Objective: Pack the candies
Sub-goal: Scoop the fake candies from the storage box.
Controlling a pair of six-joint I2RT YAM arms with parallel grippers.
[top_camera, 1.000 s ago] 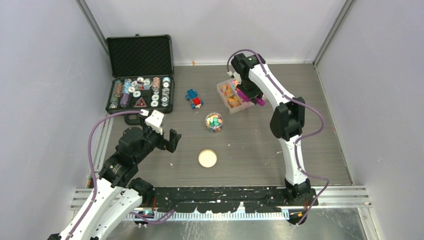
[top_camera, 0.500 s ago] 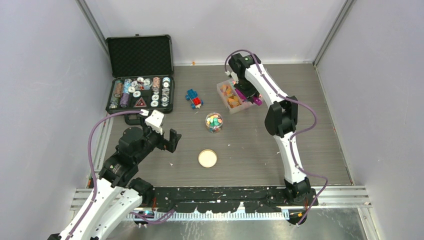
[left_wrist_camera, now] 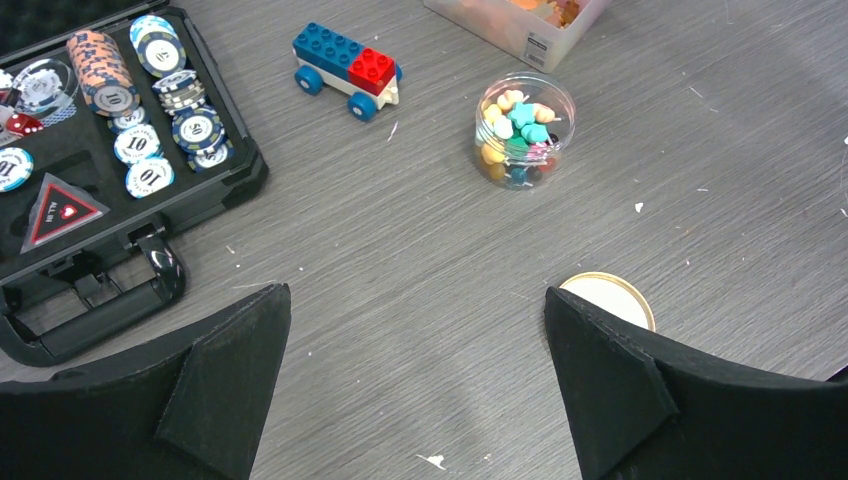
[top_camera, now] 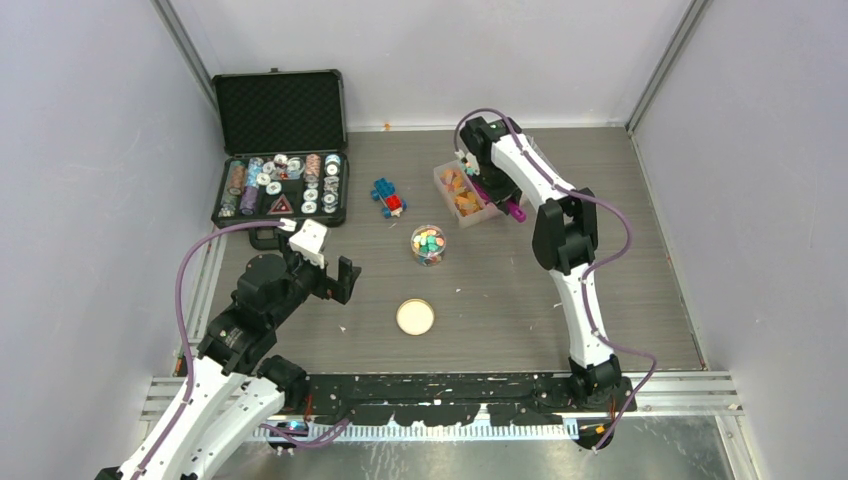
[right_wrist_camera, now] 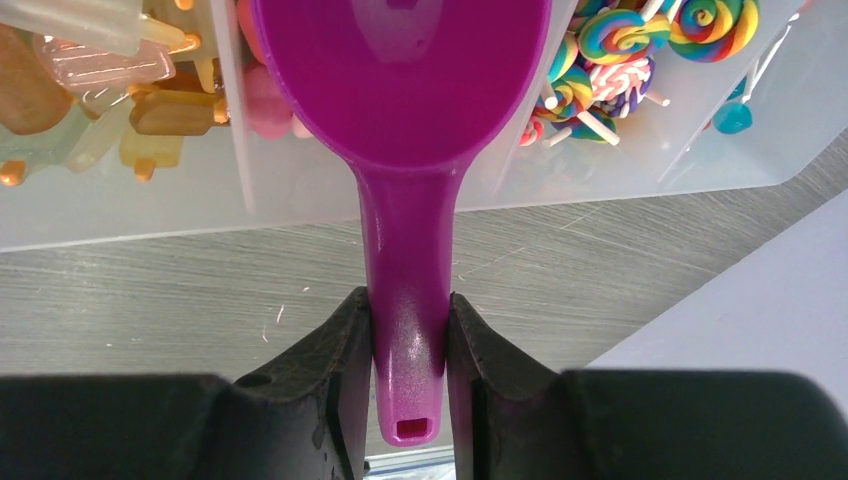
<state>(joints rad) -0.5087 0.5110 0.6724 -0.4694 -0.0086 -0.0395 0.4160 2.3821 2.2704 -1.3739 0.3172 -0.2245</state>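
The candies (left_wrist_camera: 518,120) sit in a small clear jar (left_wrist_camera: 572,118) in the middle of the table (top_camera: 500,290). From the jar, a clear box (right_wrist_camera: 320,190) lies at 1 o'clock and a round lid (top_camera: 415,317) at 6 o'clock. Only the right wrist view shows the lollipops (right_wrist_camera: 610,35) in the box. It also shows the right gripper (right_wrist_camera: 408,310) pinching the handle of a purple scoop (right_wrist_camera: 405,90) over the box. The left wrist view shows the left gripper (left_wrist_camera: 412,295) wide open, holding nothing.

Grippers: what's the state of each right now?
Left gripper: open, holding nothing.
Right gripper: closed on the handle of the scoop.
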